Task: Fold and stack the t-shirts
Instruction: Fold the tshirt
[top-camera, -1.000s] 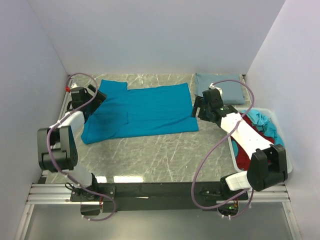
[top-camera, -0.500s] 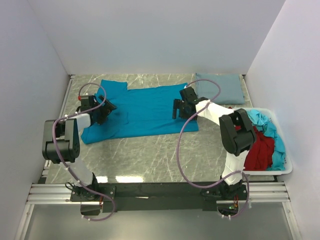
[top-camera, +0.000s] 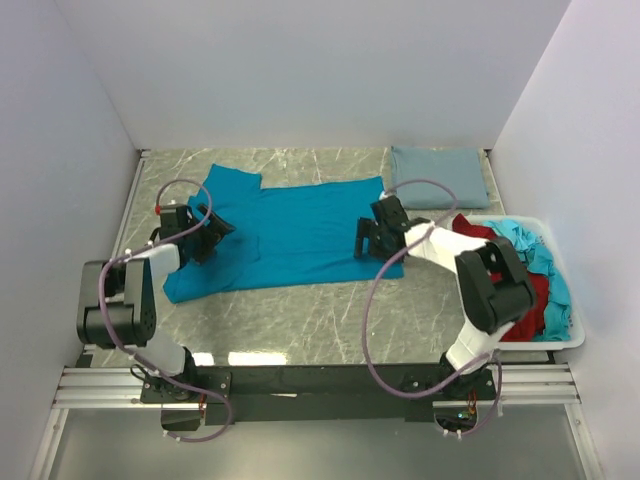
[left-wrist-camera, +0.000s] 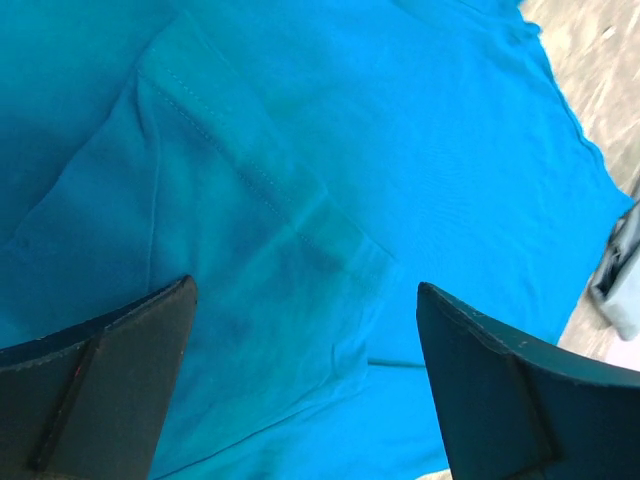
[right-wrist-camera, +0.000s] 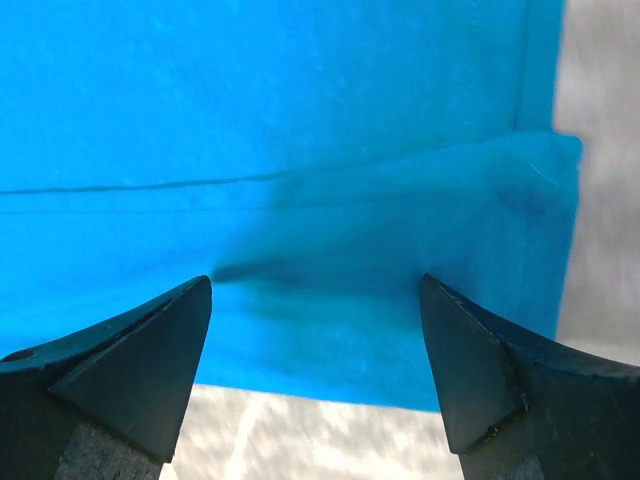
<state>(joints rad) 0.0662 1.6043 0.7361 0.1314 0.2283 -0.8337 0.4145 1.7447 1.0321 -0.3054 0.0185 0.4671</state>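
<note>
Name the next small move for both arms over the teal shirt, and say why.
Probably keep both open and go on sliding the shirt toward the front. The left end effector and right end effector are open and down on the spread teal shirt, the right one by its edge, gripping nothing yet.

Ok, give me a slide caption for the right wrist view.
Open right pincer down on a doubled-over corner of the teal-blue t-shirt, marble table beyond.

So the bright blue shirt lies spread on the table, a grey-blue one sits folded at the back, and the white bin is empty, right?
No: the white bin is not empty. The top external view shows a dark red shirt and a light turquoise shirt in it. The rest holds.
</note>
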